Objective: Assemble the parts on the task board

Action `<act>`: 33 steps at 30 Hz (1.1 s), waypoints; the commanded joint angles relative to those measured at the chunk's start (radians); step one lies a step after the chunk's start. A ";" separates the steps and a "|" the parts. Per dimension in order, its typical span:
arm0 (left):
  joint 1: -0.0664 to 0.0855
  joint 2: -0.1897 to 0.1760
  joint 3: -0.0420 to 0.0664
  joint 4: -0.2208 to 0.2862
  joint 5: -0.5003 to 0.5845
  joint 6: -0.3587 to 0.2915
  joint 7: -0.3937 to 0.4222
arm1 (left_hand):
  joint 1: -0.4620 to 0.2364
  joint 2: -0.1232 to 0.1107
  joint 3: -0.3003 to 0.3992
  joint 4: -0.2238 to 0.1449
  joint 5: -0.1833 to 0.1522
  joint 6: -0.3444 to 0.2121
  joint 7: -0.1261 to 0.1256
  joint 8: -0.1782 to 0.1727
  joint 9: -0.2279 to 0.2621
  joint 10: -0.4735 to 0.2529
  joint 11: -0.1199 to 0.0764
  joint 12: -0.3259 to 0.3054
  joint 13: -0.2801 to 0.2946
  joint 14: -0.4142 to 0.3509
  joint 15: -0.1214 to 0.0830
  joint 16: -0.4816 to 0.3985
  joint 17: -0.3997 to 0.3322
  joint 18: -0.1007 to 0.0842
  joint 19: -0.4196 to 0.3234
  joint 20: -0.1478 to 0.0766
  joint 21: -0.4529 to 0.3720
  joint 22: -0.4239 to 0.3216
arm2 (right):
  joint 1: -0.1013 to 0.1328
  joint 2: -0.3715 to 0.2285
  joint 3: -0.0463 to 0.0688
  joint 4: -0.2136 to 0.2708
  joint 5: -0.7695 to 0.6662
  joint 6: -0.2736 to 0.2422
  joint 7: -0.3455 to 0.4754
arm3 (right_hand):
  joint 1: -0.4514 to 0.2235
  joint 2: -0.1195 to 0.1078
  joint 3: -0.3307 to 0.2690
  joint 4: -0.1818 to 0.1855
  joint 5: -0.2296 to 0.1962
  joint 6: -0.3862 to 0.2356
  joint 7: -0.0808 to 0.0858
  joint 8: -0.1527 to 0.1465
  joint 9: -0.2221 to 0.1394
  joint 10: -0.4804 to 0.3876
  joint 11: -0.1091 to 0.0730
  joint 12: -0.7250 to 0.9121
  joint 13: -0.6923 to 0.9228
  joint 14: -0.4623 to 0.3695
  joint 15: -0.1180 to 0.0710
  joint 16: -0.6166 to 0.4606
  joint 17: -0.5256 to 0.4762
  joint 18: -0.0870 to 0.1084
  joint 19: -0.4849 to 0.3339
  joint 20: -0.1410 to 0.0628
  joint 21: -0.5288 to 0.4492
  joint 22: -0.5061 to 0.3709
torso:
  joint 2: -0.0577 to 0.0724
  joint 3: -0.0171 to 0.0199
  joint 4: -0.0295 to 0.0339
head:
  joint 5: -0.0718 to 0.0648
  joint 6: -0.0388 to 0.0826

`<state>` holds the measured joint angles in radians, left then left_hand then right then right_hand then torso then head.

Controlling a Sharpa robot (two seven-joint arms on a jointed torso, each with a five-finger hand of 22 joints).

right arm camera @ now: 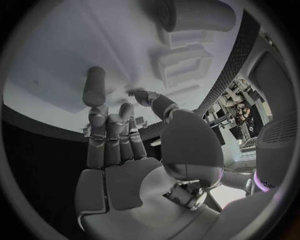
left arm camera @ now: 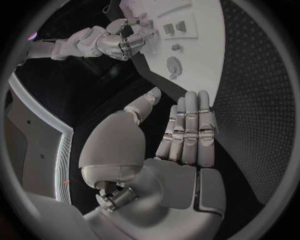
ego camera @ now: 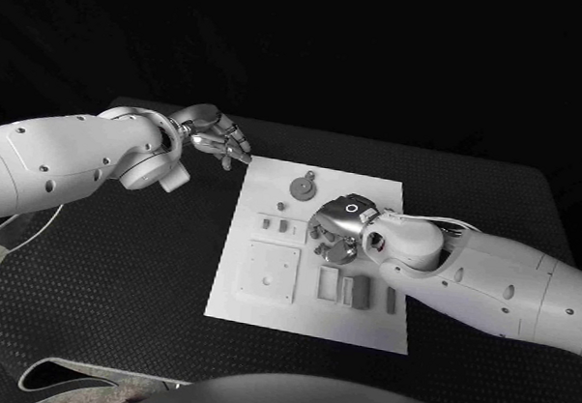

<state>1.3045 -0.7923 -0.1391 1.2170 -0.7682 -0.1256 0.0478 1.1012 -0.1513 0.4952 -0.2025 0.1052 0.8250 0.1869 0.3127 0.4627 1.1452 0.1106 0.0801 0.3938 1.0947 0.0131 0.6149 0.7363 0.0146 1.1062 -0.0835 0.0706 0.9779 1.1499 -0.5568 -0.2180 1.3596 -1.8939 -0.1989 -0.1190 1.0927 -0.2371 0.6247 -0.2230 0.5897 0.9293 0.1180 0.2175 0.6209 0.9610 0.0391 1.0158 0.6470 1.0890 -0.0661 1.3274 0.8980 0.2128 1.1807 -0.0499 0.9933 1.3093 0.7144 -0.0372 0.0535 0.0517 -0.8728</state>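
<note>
While the flat white task board (ego camera: pixel 311 310) lies mid-table (ego camera: pixel 113 290) on ribbed black matting, the right hand (ego camera: pixel 338 228) hovers over its grey parts (ego camera: pixel 355 290), fingers apart, empty; the left hand (ego camera: pixel 214 137) waits off its corner, fingers straight, empty.

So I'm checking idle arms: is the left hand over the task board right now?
No: in the head view the left hand sits over the black table, beyond the task board corner.
</note>
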 commanded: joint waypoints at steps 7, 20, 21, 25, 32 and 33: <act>0.001 0.001 0.000 0.001 -0.001 0.003 0.011 | -0.004 -0.003 -0.003 -0.001 0.002 0.002 0.002 0.000 -0.001 0.000 0.005 -0.006 0.001 0.007 0.000 -0.005 0.002 0.000 0.006 -0.002 0.001 -0.001 | 0.000 0.002 -0.016 0.003 -0.012 0.035 0.029 | 0.013 0.008 -0.008 -0.002 -0.002 -0.008 0.027 0.011 -0.002 -0.009 -0.004 0.007 0.003 -0.003 -0.003 -0.003 0.002 0.049 -0.007 0.002 -0.004 0.012 | 0.000 -0.0015 0.0009 | 0.001 0.000; 0.001 0.002 0.000 0.001 -0.001 0.005 0.009 | -0.003 -0.002 -0.003 -0.001 0.002 0.002 0.002 0.000 -0.001 0.000 0.005 -0.006 0.002 0.008 -0.001 -0.005 0.002 0.000 0.006 -0.002 0.001 -0.001 | 0.000 0.009 -0.022 -0.007 -0.012 0.012 0.033 | 0.009 0.008 -0.018 0.003 -0.002 0.018 0.018 0.030 0.005 -0.005 -0.011 0.018 0.010 -0.002 -0.010 -0.002 0.004 0.049 -0.006 0.005 -0.002 0.013 | 0.000 -0.0008 0.0005 | 0.002 0.000; 0.001 0.002 0.000 0.001 -0.001 0.005 0.009 | -0.003 -0.002 -0.003 -0.001 0.003 0.002 0.002 0.000 -0.001 0.000 0.005 -0.006 0.002 0.008 -0.001 -0.005 0.002 0.000 0.006 -0.002 0.001 -0.001 | -0.001 0.010 -0.022 -0.008 -0.013 0.011 0.033 | 0.009 0.009 -0.018 0.005 -0.002 0.022 0.017 0.033 0.007 -0.004 -0.012 0.019 0.010 -0.002 -0.011 -0.002 0.004 0.049 -0.005 0.004 -0.002 0.013 | 0.000 -0.0008 0.0005 | 0.002 0.000; 0.001 0.002 0.000 0.000 -0.001 0.004 0.008 | -0.003 -0.002 -0.003 -0.001 0.003 0.002 0.002 0.000 -0.001 0.000 0.005 -0.006 0.002 0.008 -0.001 -0.006 0.003 0.000 0.007 -0.002 0.001 -0.001 | -0.001 0.016 -0.023 -0.014 -0.017 0.011 0.034 | 0.011 0.012 -0.019 0.007 -0.002 0.036 0.011 0.044 0.016 -0.002 -0.017 0.024 0.013 0.001 -0.015 0.000 0.005 0.049 -0.003 0.004 0.000 0.014 | 0.000 -0.0005 0.0009 | 0.003 0.000; 0.001 0.002 -0.001 0.001 -0.001 0.004 0.008 | -0.003 -0.001 -0.003 -0.002 0.003 0.002 0.002 0.000 -0.001 0.000 0.005 -0.006 0.002 0.008 -0.001 -0.006 0.003 0.000 0.007 -0.002 0.001 -0.001 | -0.005 0.024 -0.025 -0.029 -0.035 0.001 0.034 | 0.018 0.028 -0.018 0.005 -0.002 0.064 -0.001 0.068 0.036 0.010 -0.028 0.032 0.016 0.010 -0.024 0.003 0.006 0.049 0.002 0.004 0.006 0.016 | 0.000 -0.0009 0.0007 | 0.003 0.000; 0.001 0.002 -0.001 0.001 -0.001 0.005 0.008 | -0.002 -0.001 -0.002 -0.002 0.003 0.002 0.002 0.000 -0.001 0.000 0.005 -0.006 0.002 0.008 -0.001 -0.006 0.003 0.000 0.007 -0.002 0.001 -0.001 | -0.005 0.024 -0.025 -0.030 -0.041 0.000 0.033 | 0.022 0.038 -0.017 0.002 -0.002 0.073 -0.006 0.074 0.041 0.018 -0.032 0.035 0.017 0.015 -0.027 0.005 0.006 0.049 0.006 0.003 0.010 0.017 | 0.000 -0.0008 0.0006 | 0.003 0.000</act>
<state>1.3045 -0.7918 -0.1400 1.2159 -0.7683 -0.1254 0.0472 1.1011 -0.1513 0.4952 -0.2025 0.1052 0.8246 0.1863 0.3127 0.4628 1.1452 0.1106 0.0801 0.3944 1.0947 0.0131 0.6149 0.7378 0.0145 1.1062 -0.0835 0.0706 0.9779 1.1505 -0.5323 -0.2388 1.3343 -1.9062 -0.2094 -0.0917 1.1157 -0.2092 0.6072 -0.2165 0.5896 0.9950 0.1112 0.2877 0.6591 0.9744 0.0118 1.0469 0.6626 1.1044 -0.0871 1.3273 0.9028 0.2088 1.1775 -0.0459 1.0010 1.3087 0.7145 -0.0379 0.0543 0.0539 -0.8728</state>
